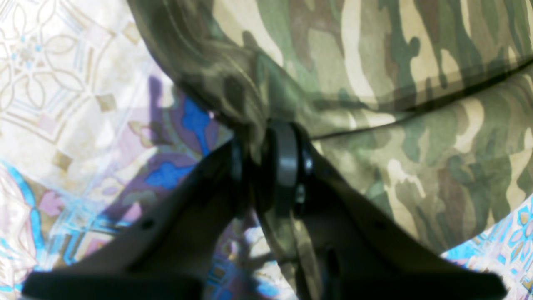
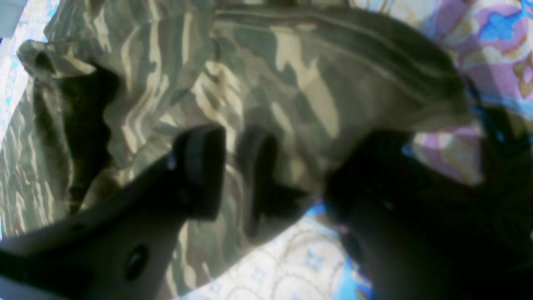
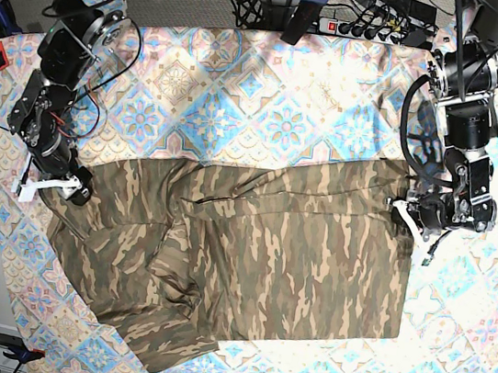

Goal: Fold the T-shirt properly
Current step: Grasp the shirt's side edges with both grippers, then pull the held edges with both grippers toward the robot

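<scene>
The camouflage T-shirt lies spread across the tablecloth, its body flat at the right and bunched in folds at the lower left. My left gripper sits at the shirt's upper right corner. In the left wrist view the left gripper is shut, pinching a gathered edge of the T-shirt. My right gripper is at the shirt's upper left corner. In the right wrist view the right gripper has its pads a little apart, with the T-shirt showing in the gap and draped over one finger.
The patterned tablecloth covers the table; its left edge runs close beside the right arm. A power strip and cables lie along the left edge. Both arm bases stand at the rear corners.
</scene>
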### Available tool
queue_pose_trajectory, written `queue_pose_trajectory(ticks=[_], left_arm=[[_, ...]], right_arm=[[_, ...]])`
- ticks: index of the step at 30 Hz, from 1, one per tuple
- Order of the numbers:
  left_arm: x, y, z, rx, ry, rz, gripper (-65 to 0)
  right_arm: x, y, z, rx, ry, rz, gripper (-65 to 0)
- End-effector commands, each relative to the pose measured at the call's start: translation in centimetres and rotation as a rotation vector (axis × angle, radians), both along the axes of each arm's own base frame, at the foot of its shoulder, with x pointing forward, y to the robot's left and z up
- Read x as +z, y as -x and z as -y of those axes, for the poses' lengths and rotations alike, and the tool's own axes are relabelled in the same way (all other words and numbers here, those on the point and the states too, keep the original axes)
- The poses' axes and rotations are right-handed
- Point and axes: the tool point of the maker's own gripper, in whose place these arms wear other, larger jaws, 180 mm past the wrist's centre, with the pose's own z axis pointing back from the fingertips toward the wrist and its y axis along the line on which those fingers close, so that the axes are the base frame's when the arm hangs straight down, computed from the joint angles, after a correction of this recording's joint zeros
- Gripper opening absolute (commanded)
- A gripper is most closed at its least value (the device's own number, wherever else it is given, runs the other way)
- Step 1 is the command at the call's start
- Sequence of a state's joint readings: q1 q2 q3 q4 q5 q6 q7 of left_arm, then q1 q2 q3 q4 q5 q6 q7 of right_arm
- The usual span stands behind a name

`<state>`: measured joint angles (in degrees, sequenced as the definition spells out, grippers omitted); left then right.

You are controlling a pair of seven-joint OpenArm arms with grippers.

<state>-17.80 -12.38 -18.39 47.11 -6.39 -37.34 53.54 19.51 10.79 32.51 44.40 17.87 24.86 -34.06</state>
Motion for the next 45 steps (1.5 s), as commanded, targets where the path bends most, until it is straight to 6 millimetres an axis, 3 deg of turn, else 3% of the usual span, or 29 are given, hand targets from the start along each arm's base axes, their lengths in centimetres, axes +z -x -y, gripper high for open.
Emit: queue_pose_trajectory(ticks=[1, 4, 8, 11, 17, 22, 27, 35, 40, 45], left_arm=[[-3.3, 6.4, 3.7, -0.146, 0.017, -0.236, -57.6], [-3.3, 6.4, 3.7, -0.145, 0.017, -0.234, -57.6], [-3.3, 6.3, 3.7, -0.144, 0.016, -0.23, -57.6], [-3.2, 6.1, 3.7, -0.143, 0.017, -0.226, -57.6], [-1.2, 2.2, 3.7, -0.145, 0.01, -0.153, -57.6], [-0.9, 1.7, 4.1, -0.153, 0.013, -0.145, -57.6], [-2.2, 3.9, 5.5, -0.251, -0.019, -0.193, -58.1], [-3.7, 6.6, 5.7, -0.251, -0.007, -0.228, -62.4], [-4.8, 9.1, 5.5, -0.248, -0.003, -0.271, -62.5], [-5.3, 10.7, 5.3, -0.249, -0.007, -0.288, -62.6]], right_arm=[[2.0, -1.5, 1.1, -0.012, 0.021, 0.064, -26.6], [2.0, -1.5, 1.2, -0.013, 0.02, 0.063, -26.8], [2.0, -1.6, 1.1, -0.01, 0.023, 0.066, -34.6], [2.7, -2.9, -0.2, 0.045, 0.038, 0.074, -36.5], [2.7, -3.3, -1.3, 0.093, 0.058, 0.071, -36.4], [2.7, -3.3, -1.3, 0.092, 0.058, 0.071, -36.7], [2.5, -3.1, -1.4, 0.098, 0.058, 0.06, -39.1], [1.5, -2.2, -2.0, 0.133, 0.043, -0.005, -61.3], [-0.7, 0.7, -1.9, 0.144, 0.046, -0.072, -62.4], [-0.2, 2.5, -0.7, 0.148, 0.117, -0.061, -62.4]])
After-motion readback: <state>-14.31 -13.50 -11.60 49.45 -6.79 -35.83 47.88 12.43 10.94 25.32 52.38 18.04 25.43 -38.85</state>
